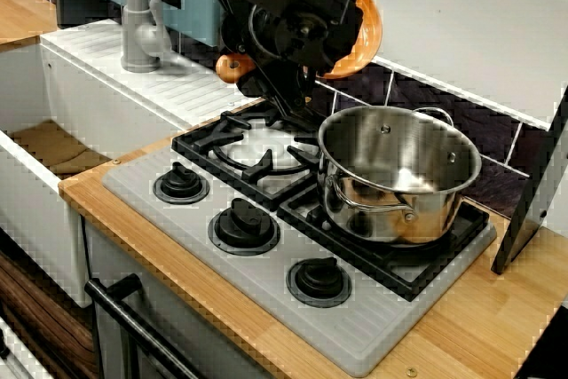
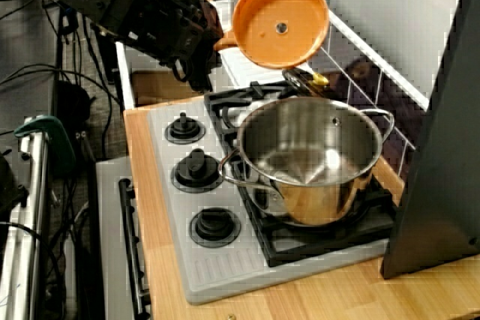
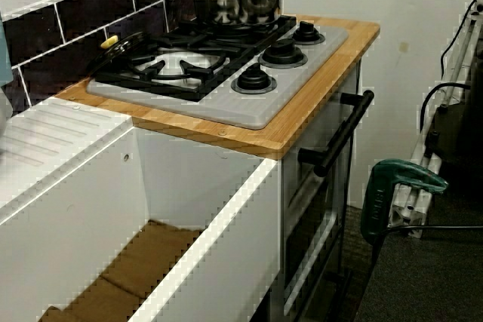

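We found the gripper [image 2: 208,41] closed on the short handle of the orange pan [image 2: 281,22]. It held the pan in the air, tipped up on its edge, over the far left part of the stove [image 1: 266,286]. In the view from the front, the steel pot [image 1: 399,175] stood upright on the right burner grate, below and just right of the pan, apart from it. Three black knobs [image 1: 242,224] ran along the stove's near edge. In the low side view, a black utensil with a yellow tip [image 3: 113,41] lay at the stove's far edge, on the wooden tabletop [image 3: 317,88].
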Action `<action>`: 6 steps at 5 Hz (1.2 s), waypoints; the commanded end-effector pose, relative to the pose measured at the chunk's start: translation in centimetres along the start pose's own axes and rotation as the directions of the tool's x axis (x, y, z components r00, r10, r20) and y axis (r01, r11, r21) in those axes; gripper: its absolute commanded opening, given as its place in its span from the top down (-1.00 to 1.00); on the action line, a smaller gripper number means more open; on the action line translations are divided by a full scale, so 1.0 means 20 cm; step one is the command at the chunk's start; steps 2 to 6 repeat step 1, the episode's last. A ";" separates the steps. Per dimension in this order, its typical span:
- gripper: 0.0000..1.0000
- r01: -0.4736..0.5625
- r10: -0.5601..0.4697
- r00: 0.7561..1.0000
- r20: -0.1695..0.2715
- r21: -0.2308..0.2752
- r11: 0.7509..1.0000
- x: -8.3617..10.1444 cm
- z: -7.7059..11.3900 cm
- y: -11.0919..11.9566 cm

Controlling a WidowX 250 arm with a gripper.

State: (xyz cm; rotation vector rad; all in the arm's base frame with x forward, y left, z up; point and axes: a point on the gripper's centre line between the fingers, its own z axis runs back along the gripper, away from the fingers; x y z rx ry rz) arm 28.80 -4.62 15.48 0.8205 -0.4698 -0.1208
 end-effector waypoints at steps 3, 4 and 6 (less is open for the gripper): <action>1.00 -0.032 0.032 0.999 0.031 -0.017 0.999 0.03 0.05 0.02; 1.00 -0.032 0.032 0.999 0.031 -0.017 0.999 0.03 0.05 0.02; 1.00 -0.032 0.032 0.999 0.031 -0.017 0.999 0.03 0.05 0.02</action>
